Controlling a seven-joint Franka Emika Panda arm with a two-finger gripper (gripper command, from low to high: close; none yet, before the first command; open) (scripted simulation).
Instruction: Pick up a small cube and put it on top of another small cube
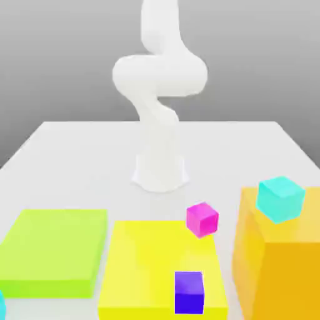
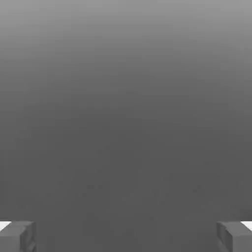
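**Open pincer held away from the blocks; cyan cube at the near left edge**

A white counter (image 1: 75,150) is seen in the exterior view, with a grey backdrop behind it. At its far centre a white robot arm (image 1: 159,75) is mounted, and it rises and bends upward past the top of the picture.

Three large blocks are set along the near side. A tall orange block (image 1: 275,269) is placed at the right, a low lime-green slab (image 1: 53,250) at the left, and a low yellow slab (image 1: 156,269) between them.

A turquoise cube (image 1: 281,199) is perched on the orange block's top. The magenta cube (image 1: 202,219), the one to be stacked upon, is found at the far right corner of the yellow slab. Whether it rests on the slab or just past it cannot be told. A violet-blue cube (image 1: 189,292) is set on the yellow slab's near part.

The small cyan cube (image 1: 1,305), the one to be picked up, is glimpsed as a sliver at the near left edge, beside the lime-green slab.

In the hand view the pincer (image 2: 126,237) is shown with its grey fingers (image 2: 17,237) spread wide apart, nothing between them, and plain grey beyond.

The cyan cube is judged to lie near and to the left of the arm's base, well apart from the magenta cube. A reach toward the near left corner is therefore likely to be needed first. Being a cube, it offers no long axis to align with.
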